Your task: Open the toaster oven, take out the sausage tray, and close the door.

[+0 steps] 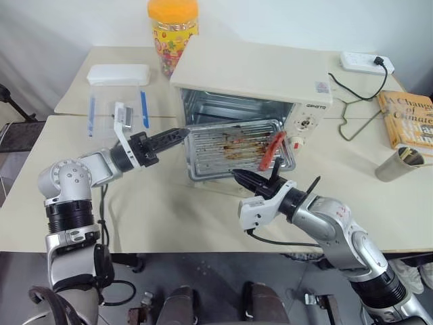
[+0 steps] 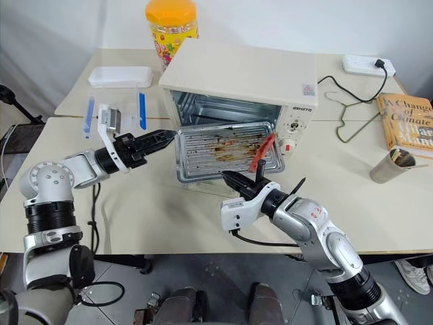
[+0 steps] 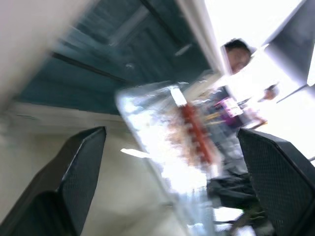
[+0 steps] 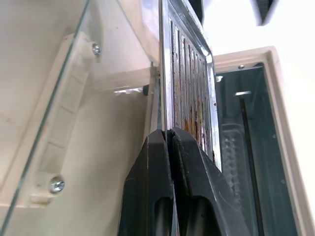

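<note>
At the centre of the frame the sausage tray (image 1: 233, 149) hangs out in front of the open toaster oven (image 1: 254, 84), above its lowered door (image 4: 47, 123), with the red sausage (image 1: 272, 150) at its right end. The right claw (image 1: 242, 179) is clamped on the tray's near rim. The left claw (image 1: 177, 135), fingers spread apart, sits at the tray's left edge.

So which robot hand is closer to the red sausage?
The right. The right end effector is shut on the near edge of the sausage tray, just below the sausage. The left end effector is open at the tray's left side.
</note>
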Available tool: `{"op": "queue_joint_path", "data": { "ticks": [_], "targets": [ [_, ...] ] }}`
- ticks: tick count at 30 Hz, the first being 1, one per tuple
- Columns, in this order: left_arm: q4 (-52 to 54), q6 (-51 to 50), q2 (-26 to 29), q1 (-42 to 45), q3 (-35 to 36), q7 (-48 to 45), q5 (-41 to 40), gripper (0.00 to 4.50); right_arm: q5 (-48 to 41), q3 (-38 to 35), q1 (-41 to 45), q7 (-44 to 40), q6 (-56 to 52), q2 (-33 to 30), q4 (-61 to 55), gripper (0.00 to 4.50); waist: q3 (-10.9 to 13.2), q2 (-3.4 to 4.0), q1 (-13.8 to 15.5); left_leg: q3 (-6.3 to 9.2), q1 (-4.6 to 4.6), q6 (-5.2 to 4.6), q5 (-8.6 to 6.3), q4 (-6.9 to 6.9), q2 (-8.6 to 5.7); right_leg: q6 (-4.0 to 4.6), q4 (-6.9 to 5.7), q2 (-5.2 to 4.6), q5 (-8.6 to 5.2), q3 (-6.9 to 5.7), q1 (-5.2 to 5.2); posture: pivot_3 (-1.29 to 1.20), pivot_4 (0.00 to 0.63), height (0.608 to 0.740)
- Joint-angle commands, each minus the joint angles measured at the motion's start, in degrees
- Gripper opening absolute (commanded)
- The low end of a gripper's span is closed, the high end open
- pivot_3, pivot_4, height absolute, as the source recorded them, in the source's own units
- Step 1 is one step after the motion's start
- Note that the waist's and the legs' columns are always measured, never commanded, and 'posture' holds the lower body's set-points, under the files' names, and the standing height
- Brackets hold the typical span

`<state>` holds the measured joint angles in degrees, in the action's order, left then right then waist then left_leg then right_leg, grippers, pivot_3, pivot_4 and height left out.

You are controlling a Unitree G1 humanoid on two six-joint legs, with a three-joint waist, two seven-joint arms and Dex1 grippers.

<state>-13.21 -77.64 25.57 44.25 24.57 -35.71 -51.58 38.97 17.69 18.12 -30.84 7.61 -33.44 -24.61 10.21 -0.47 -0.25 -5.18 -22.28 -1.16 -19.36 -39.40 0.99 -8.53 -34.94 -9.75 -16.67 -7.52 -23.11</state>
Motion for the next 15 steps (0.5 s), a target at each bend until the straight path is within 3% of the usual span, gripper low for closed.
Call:
{"op": "queue_joint_path", "data": {
  "ticks": [1,6,10,15],
  "targets": [
    [3.95,-7.78,-1.93,0.96,3.59,6.95,-3.09,4.5,-1.53,-1.5,1.58,-0.39,2.12,-0.59,-1.35,0.02,0.0,0.0,-0.05,-0.01,0.0,0.0,0.0,0.0,0.0,0.0,0.0,0.0,0.0,0.0,0.0,0.0,0.15,0.74],
    [5.68,-14.62,-12.71,-0.59,11.04,18.56,-6.19,4.5,-4.81,-2.23,1.72,-2.29,4.97,-2.34,-1.44,0.02,0.0,-0.01,0.22,0.04,0.08,0.0,0.0,0.01,-0.02,0.0,0.09,0.0,0.0,0.0,0.18,0.0,0.15,0.74],
    [4.63,-14.86,-17.58,1.63,20.39,28.3,-8.6,3.64,-5.74,-2.27,1.57,-2.95,5.02,-2.28,-1.98,0.0,0.02,-0.16,0.11,0.19,0.11,0.0,0.0,-0.02,-0.03,0.0,0.25,0.0,0.0,-0.01,0.36,0.0,0.15,0.74],
    [2.2,-14.86,-17.11,0.61,19.4,36.65,-18.25,2.12,-7.34,-2.62,1.24,-4.35,4.64,-2.42,-1.93,0.0,0.01,-0.16,0.09,0.45,0.24,0.01,0.01,0.05,-0.01,0.01,0.24,0.01,0.0,0.08,0.37,0.0,0.15,0.74]
  ]
}}
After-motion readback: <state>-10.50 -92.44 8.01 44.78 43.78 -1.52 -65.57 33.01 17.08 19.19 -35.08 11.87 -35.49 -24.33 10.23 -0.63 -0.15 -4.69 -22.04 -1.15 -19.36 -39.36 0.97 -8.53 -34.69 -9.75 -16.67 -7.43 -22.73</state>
